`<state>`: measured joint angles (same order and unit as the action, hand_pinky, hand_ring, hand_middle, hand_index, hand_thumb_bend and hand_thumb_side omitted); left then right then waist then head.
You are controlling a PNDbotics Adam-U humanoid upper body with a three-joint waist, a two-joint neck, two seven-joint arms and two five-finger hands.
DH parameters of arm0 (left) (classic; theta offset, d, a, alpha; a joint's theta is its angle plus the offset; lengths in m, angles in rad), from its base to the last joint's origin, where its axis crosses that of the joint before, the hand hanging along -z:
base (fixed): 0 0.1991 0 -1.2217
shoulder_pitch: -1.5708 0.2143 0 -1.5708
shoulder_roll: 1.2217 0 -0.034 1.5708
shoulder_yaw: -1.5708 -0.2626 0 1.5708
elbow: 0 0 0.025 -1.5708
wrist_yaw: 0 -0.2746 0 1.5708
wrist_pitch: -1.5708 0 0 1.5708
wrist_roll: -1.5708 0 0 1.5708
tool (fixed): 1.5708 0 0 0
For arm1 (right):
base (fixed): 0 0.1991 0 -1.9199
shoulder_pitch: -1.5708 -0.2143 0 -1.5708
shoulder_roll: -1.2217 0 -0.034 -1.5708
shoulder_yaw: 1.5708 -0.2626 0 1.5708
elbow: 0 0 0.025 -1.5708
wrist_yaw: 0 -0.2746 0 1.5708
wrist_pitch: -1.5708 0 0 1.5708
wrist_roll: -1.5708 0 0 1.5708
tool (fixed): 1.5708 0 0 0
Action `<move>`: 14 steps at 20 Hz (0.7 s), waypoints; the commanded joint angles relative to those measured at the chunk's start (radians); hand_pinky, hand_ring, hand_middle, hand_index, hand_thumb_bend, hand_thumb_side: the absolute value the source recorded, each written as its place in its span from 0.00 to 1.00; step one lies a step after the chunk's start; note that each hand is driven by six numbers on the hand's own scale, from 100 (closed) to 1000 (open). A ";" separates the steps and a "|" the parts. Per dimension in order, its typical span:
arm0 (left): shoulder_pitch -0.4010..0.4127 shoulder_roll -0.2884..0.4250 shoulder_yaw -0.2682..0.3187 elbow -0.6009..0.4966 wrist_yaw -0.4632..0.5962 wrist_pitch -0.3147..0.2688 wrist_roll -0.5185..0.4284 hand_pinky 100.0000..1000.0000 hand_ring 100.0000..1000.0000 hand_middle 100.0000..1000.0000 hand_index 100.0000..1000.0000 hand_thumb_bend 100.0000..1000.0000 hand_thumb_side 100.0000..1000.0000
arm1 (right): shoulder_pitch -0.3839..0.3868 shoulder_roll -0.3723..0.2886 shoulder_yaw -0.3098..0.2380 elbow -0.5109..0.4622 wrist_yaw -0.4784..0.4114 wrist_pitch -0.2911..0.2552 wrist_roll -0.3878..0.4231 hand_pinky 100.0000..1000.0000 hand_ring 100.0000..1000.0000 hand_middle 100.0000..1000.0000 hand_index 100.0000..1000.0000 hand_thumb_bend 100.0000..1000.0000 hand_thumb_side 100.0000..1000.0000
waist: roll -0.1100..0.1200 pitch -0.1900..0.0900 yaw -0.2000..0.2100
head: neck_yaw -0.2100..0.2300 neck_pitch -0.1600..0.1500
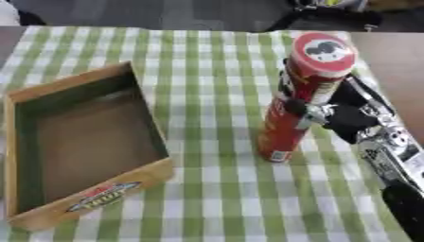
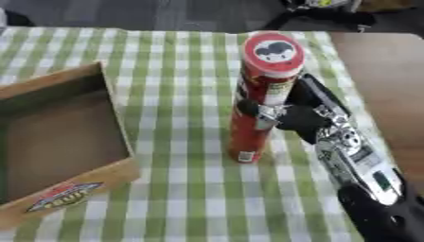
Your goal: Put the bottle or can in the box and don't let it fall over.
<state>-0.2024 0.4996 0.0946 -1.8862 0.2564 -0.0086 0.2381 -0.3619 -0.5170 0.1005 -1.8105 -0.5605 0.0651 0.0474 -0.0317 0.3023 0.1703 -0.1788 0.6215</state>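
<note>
A tall red can (image 1: 300, 99) with a red lid stands upright on the green checked cloth, right of centre. My right hand (image 1: 335, 109) comes in from the lower right and its fingers are curled round the can's middle. The wooden box (image 1: 83, 142) lies open and empty at the left, with a logo on its near wall. My left hand shows in neither view.
The checked tablecloth (image 1: 207, 71) covers most of the table. Bare brown table (image 1: 397, 61) shows at the right edge. Dark objects lie beyond the table's far edge.
</note>
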 commanded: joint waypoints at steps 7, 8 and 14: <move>-0.011 0.012 0.002 -0.010 0.005 -0.003 -0.004 0.81 0.90 0.78 0.84 0.48 0.36 | -0.031 -0.004 0.009 0.007 -0.036 -0.006 -0.010 0.75 0.84 0.83 0.82 0.59 0.00 | 0.001 -0.009 0.005 | -0.003 -0.016; -0.012 0.011 0.002 -0.010 0.005 -0.003 -0.005 0.81 0.90 0.78 0.84 0.48 0.36 | -0.033 -0.003 0.010 0.007 -0.041 -0.007 -0.010 0.75 0.83 0.82 0.81 0.58 0.00 | 0.001 -0.009 0.005 | -0.002 -0.016; -0.014 0.011 0.002 -0.011 0.004 -0.003 -0.008 0.81 0.90 0.78 0.84 0.48 0.36 | -0.043 0.001 0.016 0.013 -0.077 -0.013 -0.022 0.62 0.61 0.62 0.67 0.43 0.00 | 0.001 -0.008 0.005 | -0.002 -0.016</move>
<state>-0.2047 0.4921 0.0900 -1.8862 0.2586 -0.0102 0.2335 -0.3908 -0.5043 0.1188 -1.7917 -0.6256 0.0525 0.0325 -0.0330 0.3074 0.1734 -0.1790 0.6142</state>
